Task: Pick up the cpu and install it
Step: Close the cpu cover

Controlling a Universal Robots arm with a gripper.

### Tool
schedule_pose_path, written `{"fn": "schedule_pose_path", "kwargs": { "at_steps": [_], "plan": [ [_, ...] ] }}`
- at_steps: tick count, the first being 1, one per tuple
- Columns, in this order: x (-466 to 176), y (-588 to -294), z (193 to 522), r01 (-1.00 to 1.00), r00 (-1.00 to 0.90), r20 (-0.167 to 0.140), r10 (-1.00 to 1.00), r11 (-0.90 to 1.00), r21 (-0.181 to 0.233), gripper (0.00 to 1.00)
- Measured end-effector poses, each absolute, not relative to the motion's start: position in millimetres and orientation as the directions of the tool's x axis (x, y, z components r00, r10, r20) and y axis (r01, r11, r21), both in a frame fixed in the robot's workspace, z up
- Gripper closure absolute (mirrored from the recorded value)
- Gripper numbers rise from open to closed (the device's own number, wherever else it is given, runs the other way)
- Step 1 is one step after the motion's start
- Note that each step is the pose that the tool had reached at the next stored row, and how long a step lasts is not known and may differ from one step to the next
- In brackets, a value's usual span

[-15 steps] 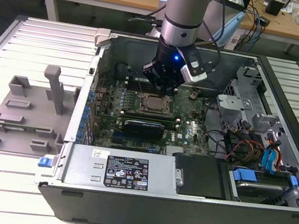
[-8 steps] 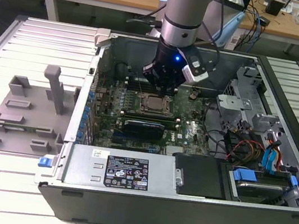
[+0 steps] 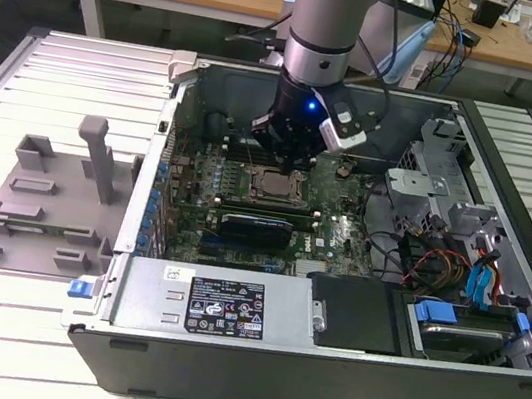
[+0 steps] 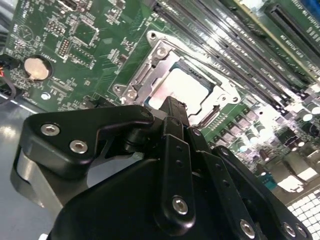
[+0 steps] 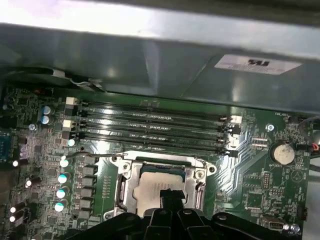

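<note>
Since the cpu (image 4: 189, 84) already lies flat within the socket frame (image 4: 159, 52) on the motherboard (image 4: 75, 45), the gripper (image 4: 172, 107) hangs just above its edge, jaws apparently together, gripping nothing.

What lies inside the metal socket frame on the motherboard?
The cpu lies inside the socket frame, with its silver top showing. The gripper covers part of one edge of it. What is under the cpu is hidden.
</note>
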State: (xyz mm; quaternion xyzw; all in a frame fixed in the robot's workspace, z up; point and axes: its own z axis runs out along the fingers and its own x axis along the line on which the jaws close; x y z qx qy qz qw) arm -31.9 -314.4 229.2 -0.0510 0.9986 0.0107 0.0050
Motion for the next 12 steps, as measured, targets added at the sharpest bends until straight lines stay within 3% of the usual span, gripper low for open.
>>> {"fn": "schedule_pose_path", "kwargs": {
  "at_steps": [12],
  "plan": [
    [-39.3,-320.7,229.1,-0.102,-0.995,-0.012,-0.102,0.995,-0.013,0.89]
  ]
}}
